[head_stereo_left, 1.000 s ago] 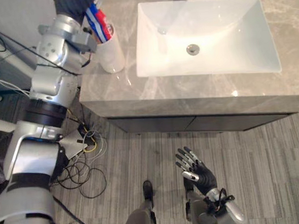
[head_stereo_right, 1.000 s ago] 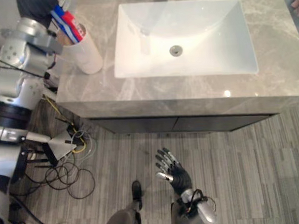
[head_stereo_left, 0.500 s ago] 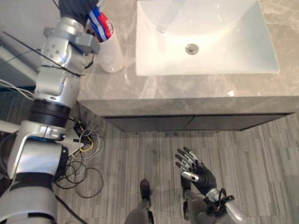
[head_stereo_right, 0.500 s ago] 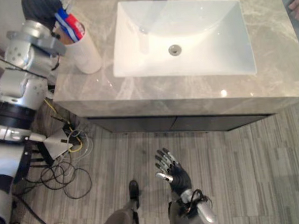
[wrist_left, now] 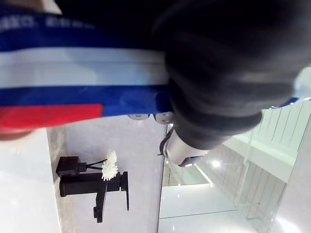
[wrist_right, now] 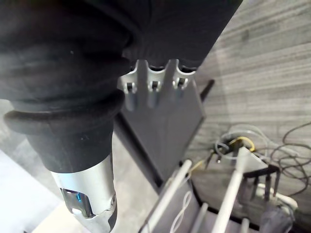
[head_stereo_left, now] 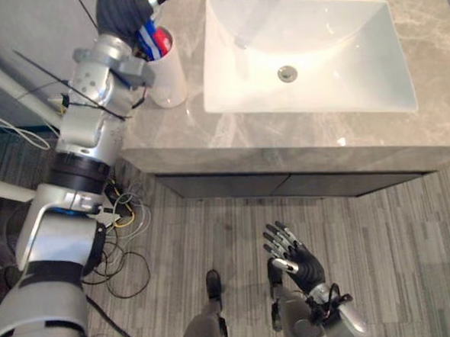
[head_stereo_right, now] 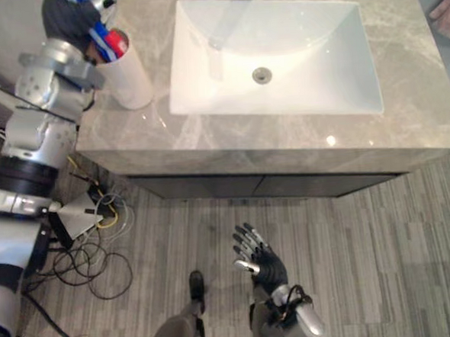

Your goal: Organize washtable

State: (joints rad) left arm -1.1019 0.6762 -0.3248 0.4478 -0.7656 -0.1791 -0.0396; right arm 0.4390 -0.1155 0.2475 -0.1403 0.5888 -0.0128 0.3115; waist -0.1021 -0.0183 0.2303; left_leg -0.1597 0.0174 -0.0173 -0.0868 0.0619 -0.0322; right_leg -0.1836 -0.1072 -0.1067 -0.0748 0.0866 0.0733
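A grey marbled washtable (head_stereo_left: 406,138) is seen from above, with a white rectangular sink (head_stereo_left: 340,47) set into it and a round metal drain (head_stereo_left: 286,73) in the middle of the basin. A black faucet (wrist_left: 92,187) is mounted behind the sink, and a small white flower-like thing (wrist_left: 111,171) is seen just beside it. Under the counter a dark cabinet front (head_stereo_left: 287,186) is found, and below it a floor (head_stereo_left: 413,241) of grey striped planks. A plain grey wall (head_stereo_left: 25,28) is seen to the left of the table. At the far right edge of the counter a pink thing (head_stereo_right: 446,10) is partly visible; what it is cannot be told.

A white cup (head_stereo_left: 168,84) is placed on the left end of the counter, near the sink but apart from it. A toothpaste tube (head_stereo_left: 158,41) with blue, white and red stripes is standing tilted in this cup. Its upper part is held by the left hand (head_stereo_left: 120,13), whose fingers are closed around it above the cup. The top of the cup is partly covered by this hand and its arm.

The right hand (head_stereo_left: 301,261) is held low over the floor, well apart from the washtable, with its fingers straight and spread and nothing in them.
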